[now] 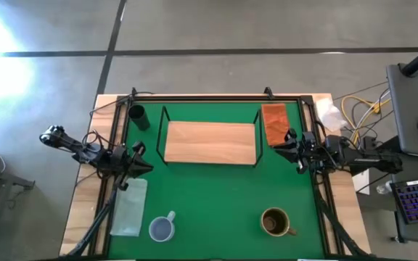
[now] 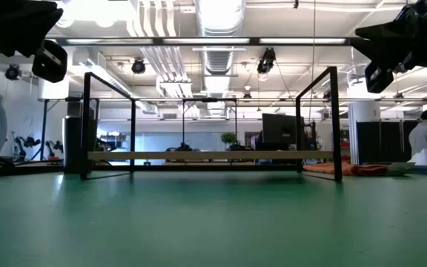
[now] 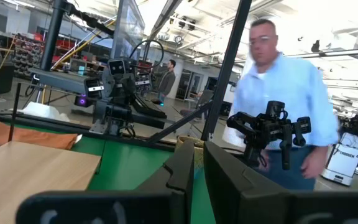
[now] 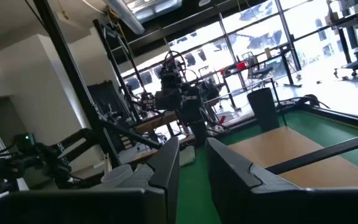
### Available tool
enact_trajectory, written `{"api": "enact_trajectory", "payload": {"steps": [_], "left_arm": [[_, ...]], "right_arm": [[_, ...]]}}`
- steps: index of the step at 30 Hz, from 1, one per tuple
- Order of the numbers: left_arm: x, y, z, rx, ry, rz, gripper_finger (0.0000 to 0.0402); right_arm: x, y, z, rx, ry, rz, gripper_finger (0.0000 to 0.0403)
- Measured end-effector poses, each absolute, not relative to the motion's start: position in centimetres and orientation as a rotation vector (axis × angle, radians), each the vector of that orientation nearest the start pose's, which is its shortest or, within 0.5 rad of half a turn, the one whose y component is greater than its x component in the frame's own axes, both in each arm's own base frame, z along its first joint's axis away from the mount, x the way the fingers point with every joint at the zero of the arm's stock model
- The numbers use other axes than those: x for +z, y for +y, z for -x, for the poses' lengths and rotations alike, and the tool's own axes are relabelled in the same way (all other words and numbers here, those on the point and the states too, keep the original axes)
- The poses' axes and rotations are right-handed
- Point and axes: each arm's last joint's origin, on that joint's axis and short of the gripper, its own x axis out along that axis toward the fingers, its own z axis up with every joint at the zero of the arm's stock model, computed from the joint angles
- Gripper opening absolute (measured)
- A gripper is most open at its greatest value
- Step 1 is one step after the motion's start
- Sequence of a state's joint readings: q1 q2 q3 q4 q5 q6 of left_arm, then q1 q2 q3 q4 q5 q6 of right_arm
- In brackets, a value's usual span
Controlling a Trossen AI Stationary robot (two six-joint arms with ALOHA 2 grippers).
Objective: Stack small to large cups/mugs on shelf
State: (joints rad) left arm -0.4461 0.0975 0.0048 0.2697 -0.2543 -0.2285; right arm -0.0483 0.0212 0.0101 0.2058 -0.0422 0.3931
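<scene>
Both arms wait at the table sides. The left gripper [image 1: 138, 161] and right gripper [image 1: 290, 142] have fingers slightly apart, holding nothing. The shelf [image 1: 210, 142] lies between them; black cup [image 1: 137, 115] at the far-left corner, blue-grey mug [image 1: 162, 228] and brown mug [image 1: 275, 222] near the front.

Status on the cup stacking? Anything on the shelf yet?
Nothing is done: the shelf is bare. Nothing is in hand either; the left gripper and right gripper wait at the table's sides, holding nothing. All three remain: black cup in the far left corner, blue-grey mug and brown mug along the near edge.
</scene>
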Motion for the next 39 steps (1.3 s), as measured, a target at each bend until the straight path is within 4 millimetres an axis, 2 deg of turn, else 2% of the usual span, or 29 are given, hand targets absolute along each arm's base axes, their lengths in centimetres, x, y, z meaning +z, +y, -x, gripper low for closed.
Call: {"api": "enact_trajectory", "payload": {"steps": [7, 12, 14, 15, 16, 19, 22, 23, 24, 25, 27, 30, 34, 36, 39], "left_arm": [[18.3, -3.7, -9.4, -0.21, -0.144, 0.288, 0.0022], [18.3, -3.7, -9.4, -0.21, -0.144, 0.288, 0.0022], [18.3, -3.7, -9.4, -0.21, -0.144, 0.288, 0.0022], [18.3, -3.7, -9.4, -0.21, -0.144, 0.288, 0.0022], [18.3, -3.7, -9.4, -0.21, -0.144, 0.288, 0.0022], [18.3, -3.7, -9.4, -0.21, -0.144, 0.288, 0.0022], [18.3, -3.7, -9.5, -0.21, -0.14, 0.287, 0.0022], [18.3, -3.7, -9.5, -0.21, -0.141, 0.287, 0.0022], [18.3, -3.7, -9.5, -0.209, -0.143, 0.288, 0.0022], [18.3, -3.7, -9.5, -0.209, -0.142, 0.287, 0.0022], [18.3, -3.7, -9.5, -0.207, -0.137, 0.286, 0.0022], [18.3, -3.7, -9.5, -0.205, -0.137, 0.286, 0.0022], [18.2, -3.7, -9.5, -0.204, -0.136, 0.285, 0.0022], [18.2, -3.7, -9.5, -0.204, -0.134, 0.285, 0.0022], [18.2, -3.7, -9.5, -0.204, -0.134, 0.285, 0.0022]], "right_arm": [[18.5, -0.3, -9.7, 0.03, -0.193, -0.37, 0.0073], [18.5, -0.6, -9.6, -0.104, -0.194, 0.045, 0.0073], [18.5, -0.6, -9.6, -0.12, -0.189, 0.154, 0.0073], [18.7, -0.7, -9.6, -0.16, -0.202, 0.149, 0.0073], [19.0, -1.0, -9.5, -0.234, -0.234, 0.086, 0.0073], [19.8, -1.5, -9.2, -0.367, -0.391, -0.302, 0.0073], [21.5, -2.1, -8.2, -0.475, -0.695, -0.637, 0.0072], [22.1, -2.3, -7.9, -0.481, -0.796, -0.709, 0.0072], [22.6, -2.4, -7.6, -0.483, -0.865, -0.703, 0.0072], [23.3, -2.5, -7.5, -0.49, -0.887, -0.626, 0.0072], [25.4, -2.8, -8.1, -0.526, -0.834, -0.483, 0.0072], [29.2, -3.6, -10.1, -0.53, -0.576, -0.564, 0.0072], [31.4, -4.0, -12.7, -0.371, 0.006, -0.584, 0.0072], [32.3, -4.4, -14.2, -0.402, 0.132, -0.588, 0.0072], [33.5, -5.2, -16.7, -0.456, 0.21, -0.618, 0.0072]]}}
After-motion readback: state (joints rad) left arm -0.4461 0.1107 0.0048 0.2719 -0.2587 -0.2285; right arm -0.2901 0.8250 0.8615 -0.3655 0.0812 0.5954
